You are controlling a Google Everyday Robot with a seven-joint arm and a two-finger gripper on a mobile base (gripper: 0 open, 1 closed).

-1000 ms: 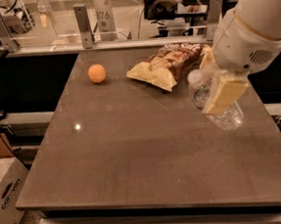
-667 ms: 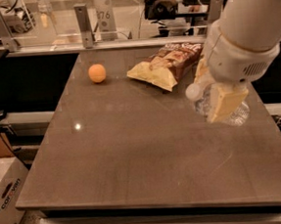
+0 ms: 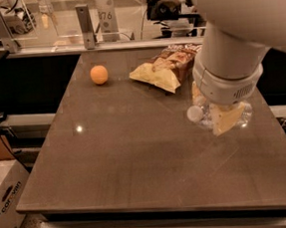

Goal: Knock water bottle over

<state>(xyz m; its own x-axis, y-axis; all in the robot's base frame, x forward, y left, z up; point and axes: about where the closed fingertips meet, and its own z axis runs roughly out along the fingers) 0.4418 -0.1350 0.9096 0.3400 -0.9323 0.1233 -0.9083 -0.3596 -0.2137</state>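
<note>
You are looking at a grey-brown stone-like tabletop (image 3: 132, 162), and your robot's thick white arm (image 3: 245, 22) comes in from the upper right and reaches down over the right edge, about halfway along it. At the end of the arm, below the ribbed white wrist collar (image 3: 228, 86), the pale yellow pincer (image 3: 224, 121) sits right on the clear ribbed plastic water bottle with the white cap (image 3: 244, 114). The pincer is pinching the bottle, though the wrist covers most of it. The bottle is close to the right edge, partly under the wrist. Its round white cap (image 3: 194, 113) points toward the left edge, and its clear body stretches away toward the right edge, so it looks tipped well off upright. You cannot tell whether it rests flat on the tabletop. Just beyond the wrist, toward the far edge, a crinkled snack bag in yellow and brown (image 3: 165, 69) lies flat, near the bottle but apart from it. A small orange ball (image 3: 98, 74) sits well apart from both, toward the far left corner. Off the tabletop, on the floor by the near left corner, you can see a white and brown cardboard box (image 3: 6, 203).
</note>
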